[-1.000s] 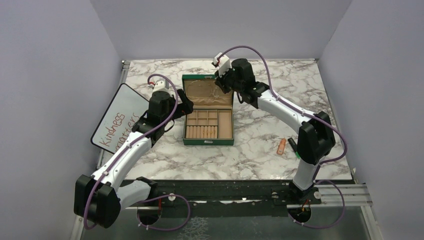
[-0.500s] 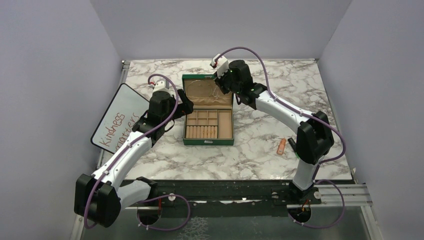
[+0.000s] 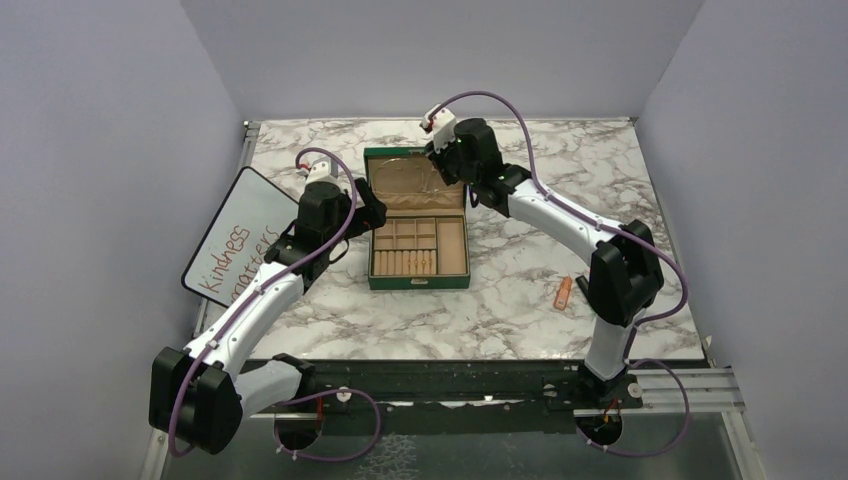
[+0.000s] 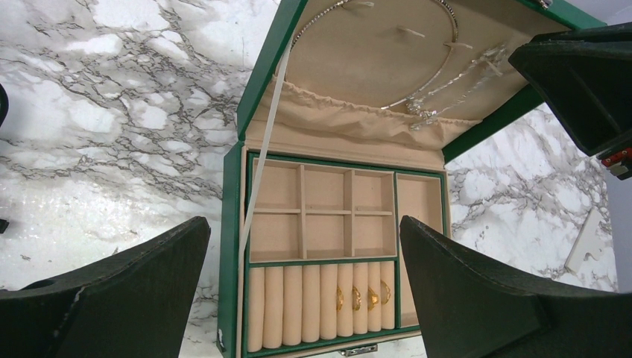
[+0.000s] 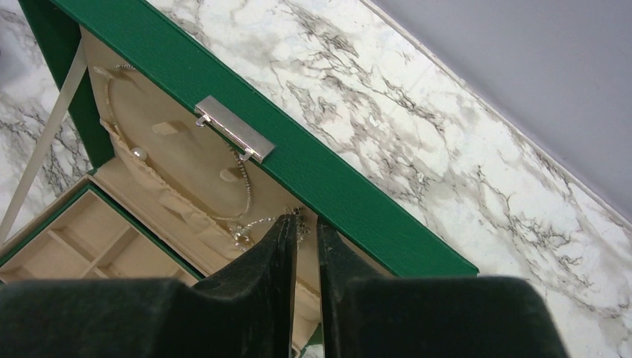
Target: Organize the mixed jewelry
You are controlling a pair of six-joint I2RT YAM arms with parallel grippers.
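The green jewelry box (image 3: 418, 283) stands open mid-table, its lid raised at the back. A thin necklace loop (image 4: 447, 60) hangs inside the lid, and its chain end (image 5: 246, 186) runs to my right fingertips. Several small gold rings (image 4: 363, 297) sit in the ring rolls at the box's front right. My right gripper (image 5: 303, 220) is at the lid's (image 5: 335, 171) right edge, its jaws closed to a narrow slit on the chain; it also shows in the top view (image 3: 441, 168). My left gripper (image 4: 304, 224) is wide open and empty over the box's left side.
A whiteboard reading "Kindness matters" (image 3: 235, 240) leans off the table's left edge under my left arm. An orange marker (image 3: 564, 291) and a black-and-green highlighter (image 3: 585, 290) lie at the right front, beside my right arm. Grey walls enclose the table.
My right gripper has barely moved, and the necklace loop now shows inside the lid. The left arm has not moved.
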